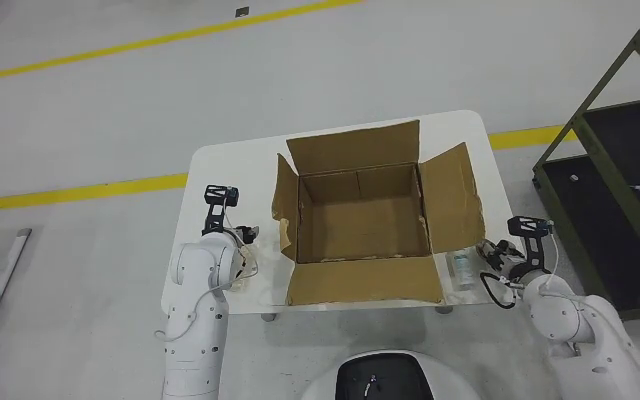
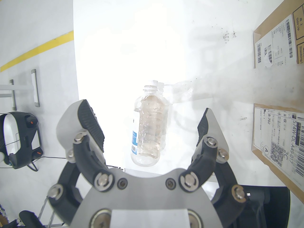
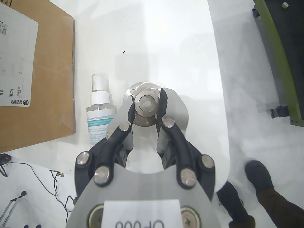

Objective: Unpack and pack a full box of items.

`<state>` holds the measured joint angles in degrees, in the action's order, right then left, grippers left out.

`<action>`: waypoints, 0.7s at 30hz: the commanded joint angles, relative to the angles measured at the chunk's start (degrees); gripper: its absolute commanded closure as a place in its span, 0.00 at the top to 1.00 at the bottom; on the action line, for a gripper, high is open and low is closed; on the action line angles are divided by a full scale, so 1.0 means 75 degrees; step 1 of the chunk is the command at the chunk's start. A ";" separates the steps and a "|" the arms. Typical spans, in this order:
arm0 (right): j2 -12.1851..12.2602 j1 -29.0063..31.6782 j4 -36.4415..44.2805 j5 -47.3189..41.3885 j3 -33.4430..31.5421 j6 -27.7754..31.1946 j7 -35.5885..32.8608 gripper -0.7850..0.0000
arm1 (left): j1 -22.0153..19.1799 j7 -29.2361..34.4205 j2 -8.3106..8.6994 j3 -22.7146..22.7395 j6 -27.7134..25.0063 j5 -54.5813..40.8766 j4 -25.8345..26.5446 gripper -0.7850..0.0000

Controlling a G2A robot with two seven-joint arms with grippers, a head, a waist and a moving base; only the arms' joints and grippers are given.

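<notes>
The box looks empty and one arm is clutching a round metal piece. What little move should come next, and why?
Probably let go of the round metal piece on the table and draw the right arm back. The right tool is starting to open around it beside the spray bottle, and the box stands open and empty, so unpacking seems done, though I can't be sure.

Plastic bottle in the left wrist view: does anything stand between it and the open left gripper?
Nothing visible does. The plastic bottle lies on the white table, directly in line with the gap of the left gripper, which is open wide around that line with free space on both sides.
</notes>
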<state>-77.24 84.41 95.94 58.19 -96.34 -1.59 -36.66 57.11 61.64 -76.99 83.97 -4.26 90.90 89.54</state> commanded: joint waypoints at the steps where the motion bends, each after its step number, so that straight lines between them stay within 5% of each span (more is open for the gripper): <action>1: 0.0012 -0.0030 -0.0044 -0.0016 0.0009 0.0013 -0.0013 0.31 | 0.0000 0.0000 0.0000 0.0000 0.0000 0.0000 0.0000 1.00; 10: 0.0054 -0.0067 -0.0033 -0.0329 0.0004 0.0084 0.0060 0.35 | 0.0000 0.0000 0.0000 0.0000 0.0000 0.0000 0.0000 1.00; 13: 0.0051 0.0035 0.0355 -0.1116 -0.0242 0.0290 0.0445 0.27 | 0.0000 0.0000 0.0000 0.0000 0.0000 0.0000 0.0000 1.00; 15: 0.0060 0.0116 0.0754 -0.1478 -0.0424 0.0660 0.0935 0.02 | 0.0000 0.0000 0.0000 0.0000 0.0000 0.0000 0.0000 1.00; 21: 0.0092 0.0085 0.1797 -0.1470 -0.0696 0.1587 0.2676 0.00 | 0.0000 0.0000 0.0000 0.0000 0.0000 0.0000 0.0000 1.00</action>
<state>-76.58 85.25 108.30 45.96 -101.55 9.87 -18.67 57.11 61.64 -76.99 83.97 -4.26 90.90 89.54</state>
